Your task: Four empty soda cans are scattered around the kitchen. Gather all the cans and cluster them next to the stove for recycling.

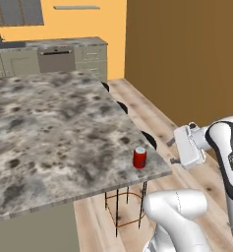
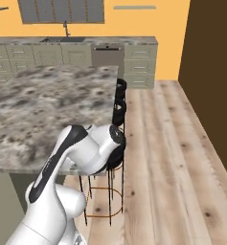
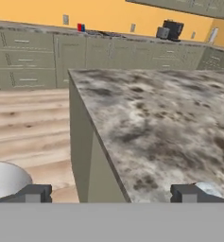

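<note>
Spreading across most of the left base view, a grey-and-white marbled island counter (image 1: 59, 128) takes up the middle of the kitchen, with pale plank floor (image 2: 163, 158) running along its right side and a brown wall (image 1: 187, 54) beyond that. Against the far orange wall runs a line of grey-green cabinets (image 2: 48, 55) with a sink faucet (image 2: 65, 27) on top and a dark-fronted dishwasher (image 2: 107, 57) set among them. Three black-seated wire stools (image 2: 116, 158) stand in a row just beside the island's right edge.

The white arm rises near the island's near right corner, and its gripper (image 1: 173, 151) hovers off the counter's edge, just to the right of a red soda can (image 1: 139, 157), not touching it. That can stands upright on the marble close to the near right corner. In the hand view the two dark fingertips (image 3: 34, 193) sit far apart at the bottom, so the claw is wide with nothing between them. On the far counter in that view a dark boxy toaster oven (image 3: 170, 29) sits, and a small red and blue shape (image 3: 80, 27) too tiny to identify.
</note>
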Motion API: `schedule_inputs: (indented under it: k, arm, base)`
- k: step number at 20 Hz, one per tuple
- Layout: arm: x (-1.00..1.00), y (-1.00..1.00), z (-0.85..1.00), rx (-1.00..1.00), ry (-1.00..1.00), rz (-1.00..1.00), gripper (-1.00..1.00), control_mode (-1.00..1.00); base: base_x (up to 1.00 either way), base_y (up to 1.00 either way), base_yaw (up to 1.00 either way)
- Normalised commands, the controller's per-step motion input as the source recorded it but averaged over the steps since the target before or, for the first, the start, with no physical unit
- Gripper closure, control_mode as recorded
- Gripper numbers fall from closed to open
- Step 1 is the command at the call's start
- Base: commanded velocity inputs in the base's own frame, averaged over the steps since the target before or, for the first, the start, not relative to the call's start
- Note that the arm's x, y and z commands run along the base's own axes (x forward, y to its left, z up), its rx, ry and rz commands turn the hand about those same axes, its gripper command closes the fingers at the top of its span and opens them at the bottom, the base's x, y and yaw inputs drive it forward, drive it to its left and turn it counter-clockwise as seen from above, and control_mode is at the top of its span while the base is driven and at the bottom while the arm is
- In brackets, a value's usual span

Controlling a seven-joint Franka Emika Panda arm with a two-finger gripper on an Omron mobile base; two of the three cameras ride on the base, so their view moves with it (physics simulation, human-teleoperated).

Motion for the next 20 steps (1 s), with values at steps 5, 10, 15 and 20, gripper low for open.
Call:
schedule_inputs:
  k: [5,10,15,20]
  arm:
    - [0.06,0.00,-0.20,0.02,-0.03,0.02,-1.00,-1.00]
    - [0.26,0.00,-0.11,0.00,-0.03,0.00,-1.00,-1.00]
    - [0.35,0.00,-0.12,0.01,0.00,0.00,-1.00,-1.00]
    - [0.34,0.00,-0.09,0.03,0.02,0.00,-1.00,-1.00]
  base:
    - [0.00,0.00,0.00]
    - [0.00,0.00,0.00]
    - [0.00,0.00,0.00]
    - [0.00,0.00,0.00]
